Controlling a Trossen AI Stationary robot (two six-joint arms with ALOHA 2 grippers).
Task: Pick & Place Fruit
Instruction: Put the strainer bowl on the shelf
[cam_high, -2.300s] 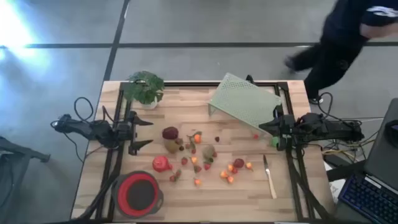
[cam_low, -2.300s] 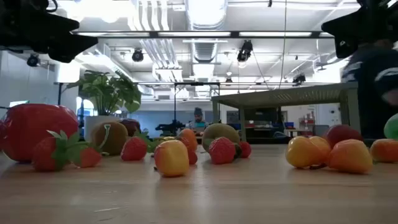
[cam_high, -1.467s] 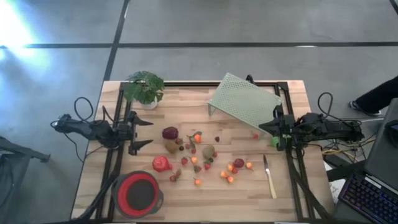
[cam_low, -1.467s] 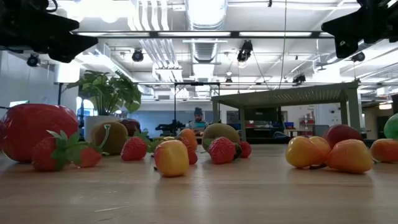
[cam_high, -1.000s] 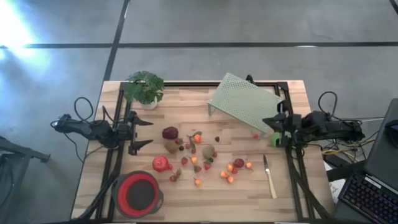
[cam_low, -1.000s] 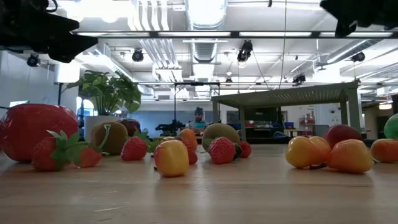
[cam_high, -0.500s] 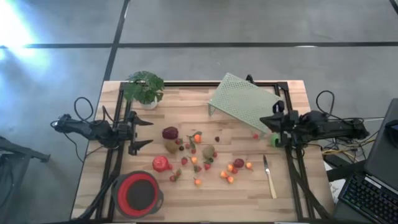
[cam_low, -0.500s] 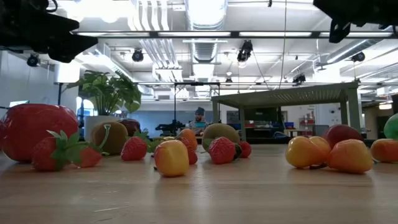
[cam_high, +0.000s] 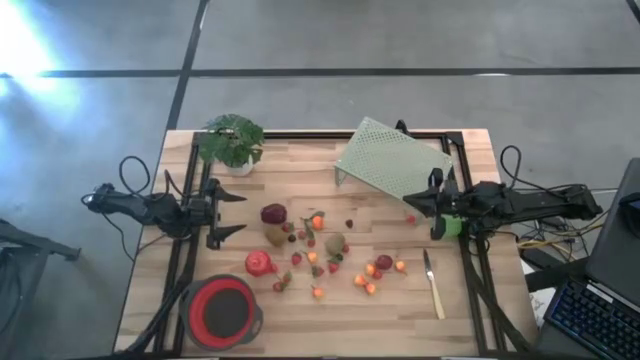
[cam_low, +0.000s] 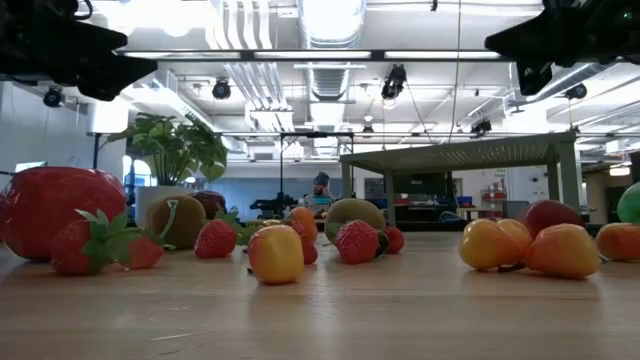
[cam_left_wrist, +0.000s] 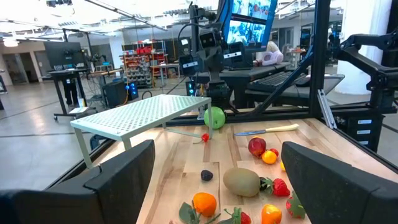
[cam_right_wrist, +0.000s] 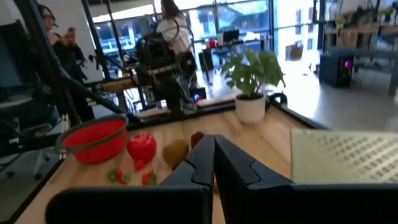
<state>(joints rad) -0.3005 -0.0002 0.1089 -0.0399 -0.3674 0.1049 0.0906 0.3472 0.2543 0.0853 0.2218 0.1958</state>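
Wooden planks make up the table (cam_high: 300, 320), which stands on a grey concrete floor, with a red bowl (cam_high: 222, 311) at its near left corner and a potted plant (cam_high: 231, 140) at the far left. On the left edge the left gripper (cam_high: 232, 212) waits with its fingers spread wide, holding nothing. The fruit (cam_high: 320, 250) lies scattered across the middle of the table, from a large magenta-red piece (cam_high: 273, 213) and a red one (cam_high: 259, 264) on the left to small orange and red pieces (cam_high: 380, 268) toward the right.

They look like light, hard, smooth plastic toys that would likely roll or slip, so a grasp across the widest part of a rounder piece seems safest. A green mesh rack (cam_high: 392, 161) stands at the far right, a knife (cam_high: 432, 285) lies near the right edge, and the right gripper (cam_high: 408, 200), fingers pressed together and seemingly empty, hovers beside the rack.
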